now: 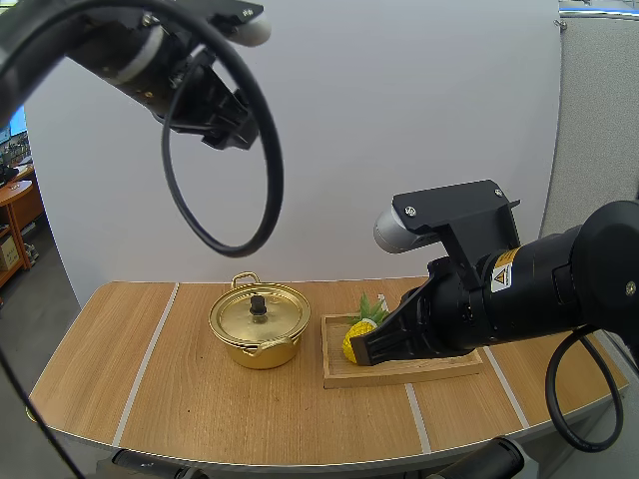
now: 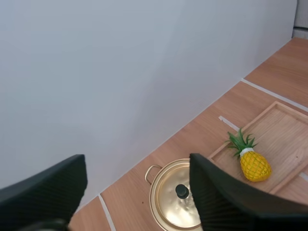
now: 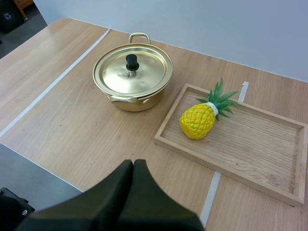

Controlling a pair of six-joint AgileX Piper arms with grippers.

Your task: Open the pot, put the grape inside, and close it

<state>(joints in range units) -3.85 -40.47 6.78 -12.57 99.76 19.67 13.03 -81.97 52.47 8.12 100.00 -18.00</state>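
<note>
Wooden table point(image 1: 180, 399) under us. Our right gripper point(image 3: 133, 164) closed, empty, near tray point(image 3: 269, 144). No grape: small pineapple point(image 3: 197, 120) lies in tray, likely rigid, light, bumpy; grab across body. Left of tray, gold pot point(image 3: 134, 102), lid point(image 3: 144, 74) on; pinch black knob point(image 3: 131, 61). Our left gripper point(image 2: 137, 162) spread wide, high above pot.

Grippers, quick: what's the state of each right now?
Left gripper: open, empty, high over the table.
Right gripper: shut, empty, by the wooden tray.
</note>
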